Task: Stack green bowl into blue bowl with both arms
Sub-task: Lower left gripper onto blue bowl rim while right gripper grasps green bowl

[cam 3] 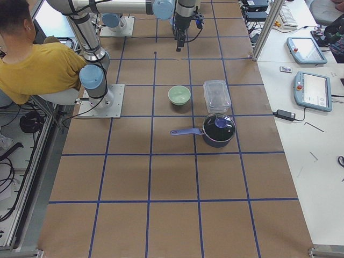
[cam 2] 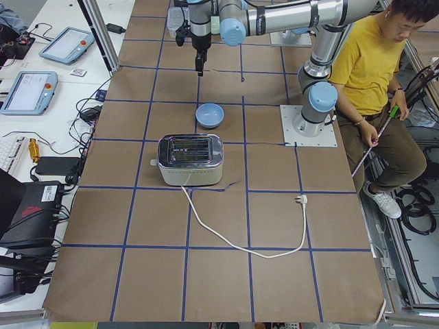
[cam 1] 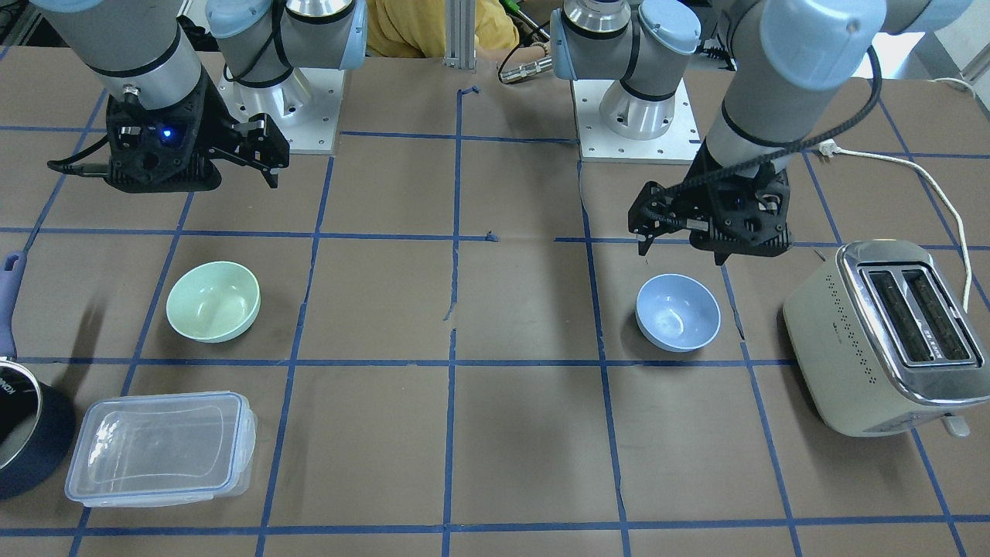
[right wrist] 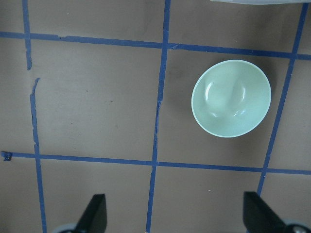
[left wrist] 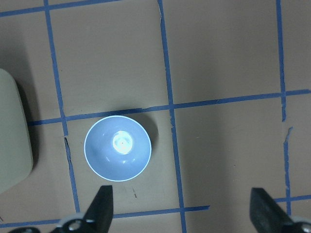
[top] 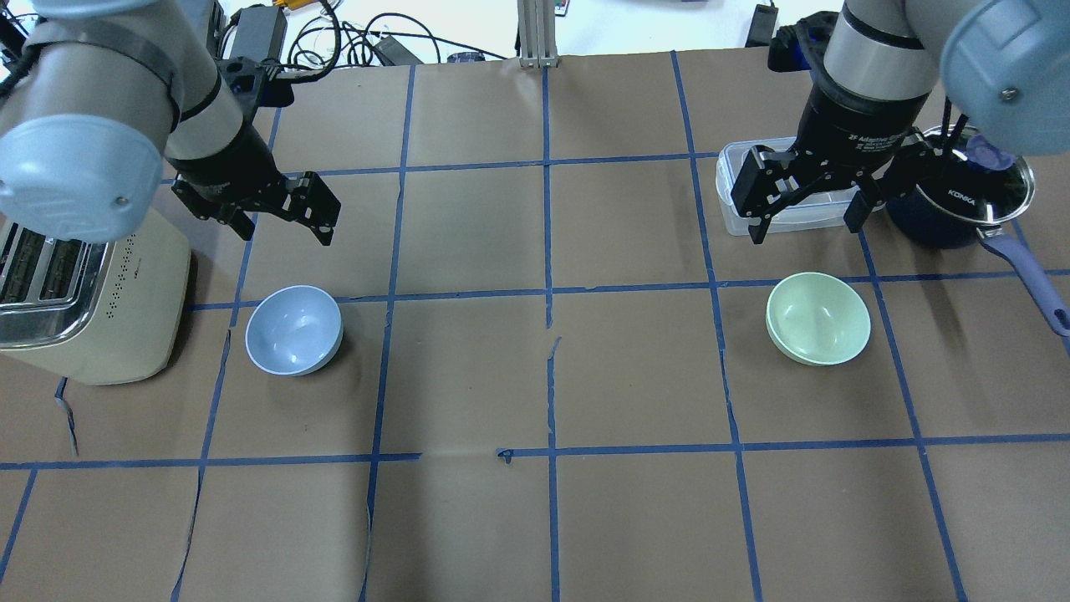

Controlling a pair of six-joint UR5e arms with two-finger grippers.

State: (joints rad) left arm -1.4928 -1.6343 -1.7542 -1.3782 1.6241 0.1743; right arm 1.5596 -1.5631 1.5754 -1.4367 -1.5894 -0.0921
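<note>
Near spread left end effector (top: 287, 230) and right end effector (top: 802, 231), blue bowl (top: 293, 329), green bowl (top: 818, 318) sit empty.

My table (cam 1: 526, 449): brown paper, blue tape grid;
Frame left: green bowl (cam 1: 213, 301); clear container (cam 1: 158, 447); saucepan (cam 1: 46, 449);
Frame right: blue bowl (cam 1: 677, 312); toaster (cam 1: 835, 348)

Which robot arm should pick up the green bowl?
The right one, probably. Its open right gripper hangs near the green bowl, while the left gripper hangs by the blue bowl, far across the table.
</note>
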